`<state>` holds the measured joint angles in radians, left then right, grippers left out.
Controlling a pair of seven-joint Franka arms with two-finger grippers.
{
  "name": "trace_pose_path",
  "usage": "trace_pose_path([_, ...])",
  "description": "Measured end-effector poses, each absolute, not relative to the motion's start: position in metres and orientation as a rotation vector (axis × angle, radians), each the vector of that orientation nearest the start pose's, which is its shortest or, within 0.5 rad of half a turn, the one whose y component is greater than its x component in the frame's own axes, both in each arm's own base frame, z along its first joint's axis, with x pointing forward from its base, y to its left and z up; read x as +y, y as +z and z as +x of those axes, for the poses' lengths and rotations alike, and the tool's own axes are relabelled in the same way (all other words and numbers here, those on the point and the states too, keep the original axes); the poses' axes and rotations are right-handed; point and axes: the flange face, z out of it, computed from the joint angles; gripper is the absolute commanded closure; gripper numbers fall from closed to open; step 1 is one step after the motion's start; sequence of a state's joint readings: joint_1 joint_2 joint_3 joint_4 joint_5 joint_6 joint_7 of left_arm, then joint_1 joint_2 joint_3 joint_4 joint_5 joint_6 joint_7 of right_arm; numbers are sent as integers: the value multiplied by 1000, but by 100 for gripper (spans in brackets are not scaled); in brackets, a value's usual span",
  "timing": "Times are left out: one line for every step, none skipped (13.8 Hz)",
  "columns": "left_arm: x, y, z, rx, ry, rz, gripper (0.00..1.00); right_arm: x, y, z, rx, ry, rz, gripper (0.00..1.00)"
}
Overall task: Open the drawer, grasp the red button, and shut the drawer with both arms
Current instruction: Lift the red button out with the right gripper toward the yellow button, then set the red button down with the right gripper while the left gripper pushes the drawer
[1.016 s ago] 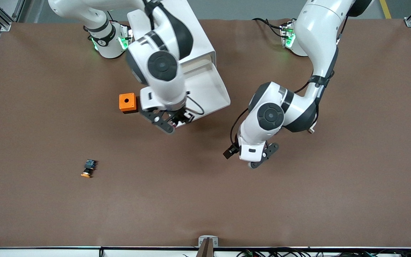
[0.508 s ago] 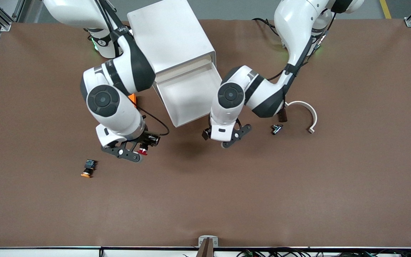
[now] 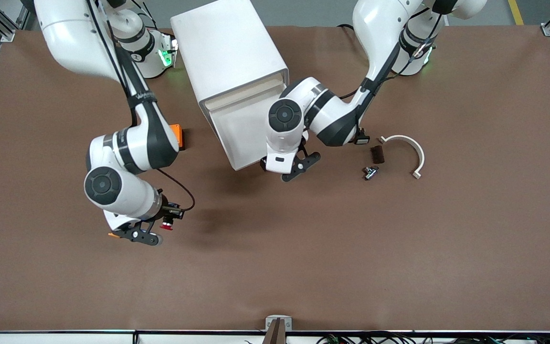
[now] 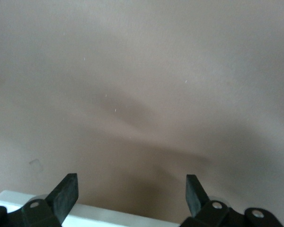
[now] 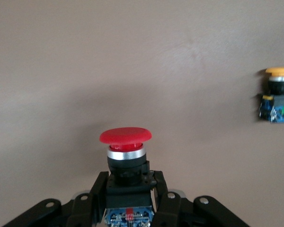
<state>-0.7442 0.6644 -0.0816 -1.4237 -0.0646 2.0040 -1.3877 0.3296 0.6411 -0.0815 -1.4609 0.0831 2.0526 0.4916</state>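
The white cabinet [image 3: 229,48] stands near the robots' bases with one drawer [image 3: 237,134] pulled out. My left gripper [image 3: 290,167] is open and empty at the drawer's front edge. In the left wrist view the white edge [image 4: 85,215] shows low between its spread fingers [image 4: 66,194]. My right gripper [image 3: 148,231] is shut on the red-capped button [image 3: 166,225] and holds it well above the table. In the right wrist view the button [image 5: 126,156] stands upright in the closed gripper [image 5: 128,198].
The orange-capped button [image 5: 277,94] lies on the table beside my right gripper; in the front view only its orange tip [image 3: 112,234] shows. The orange box [image 3: 175,134] sits beside the cabinet. A white curved piece [image 3: 418,148], a dark block [image 3: 376,154] and a small metal part [image 3: 369,172] lie toward the left arm's end.
My right gripper has carried the red-capped button from the drawer down to beside the orange-capped button. My left gripper has moved in to the drawer's front edge.
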Motion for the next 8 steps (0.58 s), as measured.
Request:
trace_pose_path([-524, 300, 483, -930, 210, -2965, 0, 175, 287, 688, 424, 71, -3106, 99])
trace_pose_path([-530, 300, 476, -923, 215, -2965, 0, 164, 271, 689, 431, 66, -3107, 99])
trace_pose_path([-535, 299, 469, -917, 222, -2966, 0, 154, 258, 690, 443, 60, -3108, 99])
trace_pose_path([-541, 299, 463, -908, 232, -2969, 0, 146, 248, 689, 446, 52, -3113, 99])
trace_pose_path([-546, 300, 456, -908, 247, -2971, 0, 137, 239, 689, 435, 42, -3123, 99])
trace_pose_path([-551, 301, 450, -911, 268, -2974, 0, 128, 232, 688, 414, 30, -3133, 99])
trace_pose_path([-555, 302, 445, -917, 296, -2978, 0, 117, 225, 688, 393, 25, -3137, 99])
trace_pose_path([-558, 303, 442, -929, 332, -2981, 0, 107, 220, 687, 377, 22, -3139, 98])
